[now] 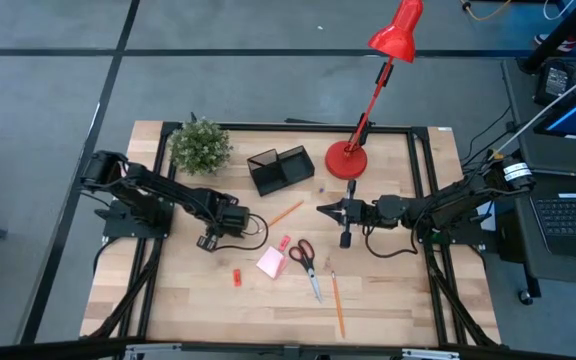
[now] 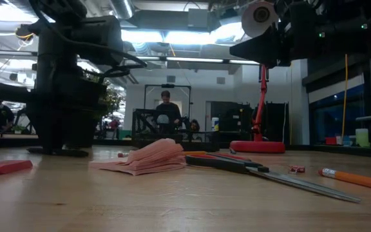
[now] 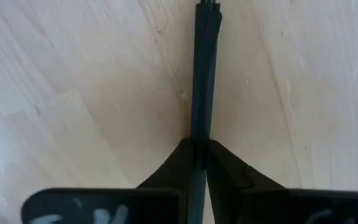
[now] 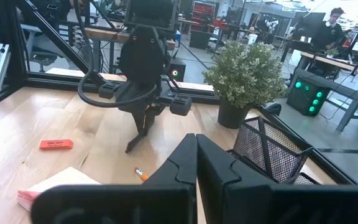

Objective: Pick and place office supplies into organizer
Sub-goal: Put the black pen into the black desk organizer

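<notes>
Left hand [image 3: 199,152] pinched shut on slim black plastic pen [image 3: 205,68], long axis straight ahead; black mesh organizer [image 1: 280,168] beyond; right hand [image 1: 324,210] shut, empty.

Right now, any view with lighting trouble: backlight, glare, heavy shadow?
Low view: bright ceiling lights behind, so the arms read as silhouettes; note pad and scissors are lit. Left wrist view: even light, left pincer closed on the black pen, no glare. High view: table evenly lit.
</notes>
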Controlling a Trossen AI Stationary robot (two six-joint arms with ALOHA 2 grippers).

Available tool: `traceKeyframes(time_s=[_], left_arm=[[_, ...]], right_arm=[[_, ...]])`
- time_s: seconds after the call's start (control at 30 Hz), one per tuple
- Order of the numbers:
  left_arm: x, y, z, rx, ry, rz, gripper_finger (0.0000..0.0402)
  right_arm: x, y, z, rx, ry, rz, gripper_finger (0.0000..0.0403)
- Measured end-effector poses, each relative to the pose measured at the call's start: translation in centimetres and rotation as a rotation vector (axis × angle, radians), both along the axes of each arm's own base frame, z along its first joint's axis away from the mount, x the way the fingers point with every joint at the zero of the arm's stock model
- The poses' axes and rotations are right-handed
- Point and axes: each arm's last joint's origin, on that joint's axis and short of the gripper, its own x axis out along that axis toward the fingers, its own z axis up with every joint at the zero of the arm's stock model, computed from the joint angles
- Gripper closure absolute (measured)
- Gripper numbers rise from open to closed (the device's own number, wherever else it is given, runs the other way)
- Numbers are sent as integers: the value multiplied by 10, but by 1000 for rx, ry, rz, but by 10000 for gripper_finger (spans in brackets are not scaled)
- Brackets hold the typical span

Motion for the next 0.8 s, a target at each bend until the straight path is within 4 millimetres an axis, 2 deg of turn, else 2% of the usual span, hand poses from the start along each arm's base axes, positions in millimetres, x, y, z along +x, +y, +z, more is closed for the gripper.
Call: traceKeyframes(time_s=[0.17,0.27,0.8], left_arm=[[-1,0,11,-7,-83,5,381],[0,1,28,-17,-192,14,381],[-31,3,94,-73,-517,28,382]], right_arm=[[0,0,-1,-1,7,0,395],[0,0,-1,0,8,0,395],[0,0,-2,0,19,-1,395]])
